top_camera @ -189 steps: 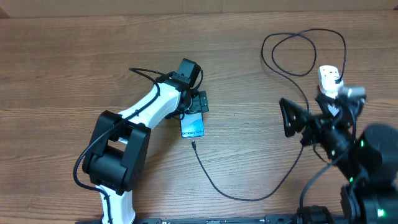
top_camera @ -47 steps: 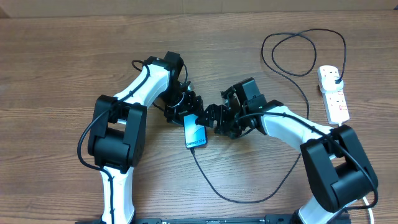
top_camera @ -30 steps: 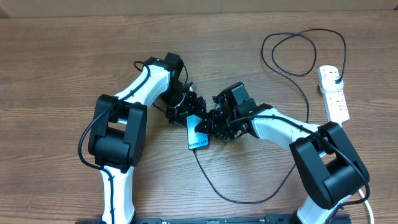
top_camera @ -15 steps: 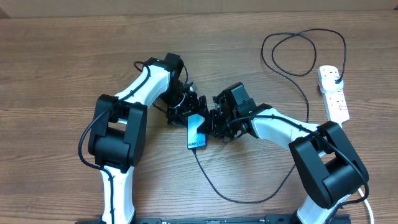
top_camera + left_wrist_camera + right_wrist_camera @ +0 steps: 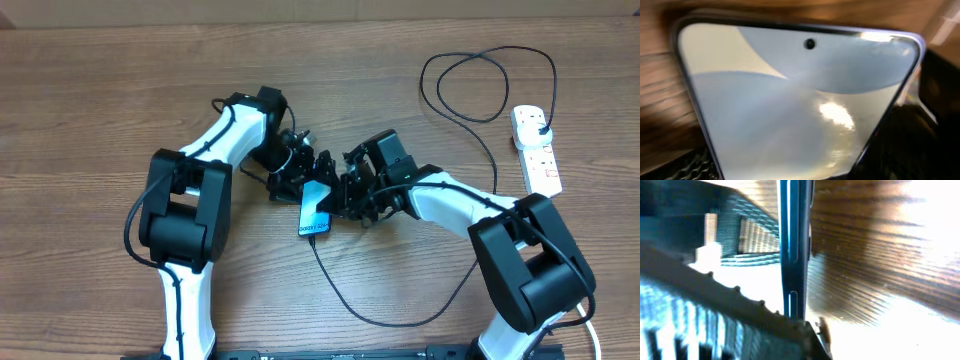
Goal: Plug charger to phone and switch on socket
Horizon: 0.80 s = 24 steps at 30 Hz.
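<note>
The phone (image 5: 314, 208) with its light blue screen lies mid-table between both arms. It fills the left wrist view (image 5: 800, 100). My left gripper (image 5: 305, 172) stands open around the phone's far end. My right gripper (image 5: 338, 200) is shut on the phone's right edge. That edge (image 5: 795, 245) runs straight up from the jaws in the right wrist view. The charger (image 5: 400, 318) is a thin black cable. Its tip (image 5: 313, 238) sits at the phone's near end; whether it is seated does not show. Its plug (image 5: 541, 129) is in the white socket (image 5: 538, 160) at far right.
The charger cable sweeps in a wide curve across the near table, then climbs to a big loop (image 5: 480, 85) at the back right. The socket's thick white cord (image 5: 592, 335) shows at the bottom right corner. Both arm bases stand at the front edge.
My right gripper has closed on the phone's right edge. My left gripper's jaws are wide open around the phone's far end, and the left arm has shifted slightly.
</note>
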Available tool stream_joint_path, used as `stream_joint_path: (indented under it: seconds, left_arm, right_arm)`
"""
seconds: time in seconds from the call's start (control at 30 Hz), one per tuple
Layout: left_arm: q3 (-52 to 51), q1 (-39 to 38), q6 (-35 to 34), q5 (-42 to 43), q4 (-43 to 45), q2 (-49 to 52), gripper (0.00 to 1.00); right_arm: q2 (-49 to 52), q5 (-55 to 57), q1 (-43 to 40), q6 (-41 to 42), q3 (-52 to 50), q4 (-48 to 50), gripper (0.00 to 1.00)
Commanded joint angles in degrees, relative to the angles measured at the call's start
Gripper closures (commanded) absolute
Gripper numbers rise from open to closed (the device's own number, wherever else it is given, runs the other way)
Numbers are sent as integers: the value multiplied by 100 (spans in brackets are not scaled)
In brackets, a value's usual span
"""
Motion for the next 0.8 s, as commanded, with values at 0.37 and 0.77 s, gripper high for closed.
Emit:
stream_joint_path:
  seconds: [0.37, 0.77]
  left_arm:
    - [-184, 483, 3163, 3897, -955, 291, 18]
    - [-153, 584, 3449, 4463, -1200, 291, 23]
  right_arm:
    - [-15, -1176, -385, -197, 90, 955, 96]
    - [-15, -866, -581, -131, 90, 1082, 96]
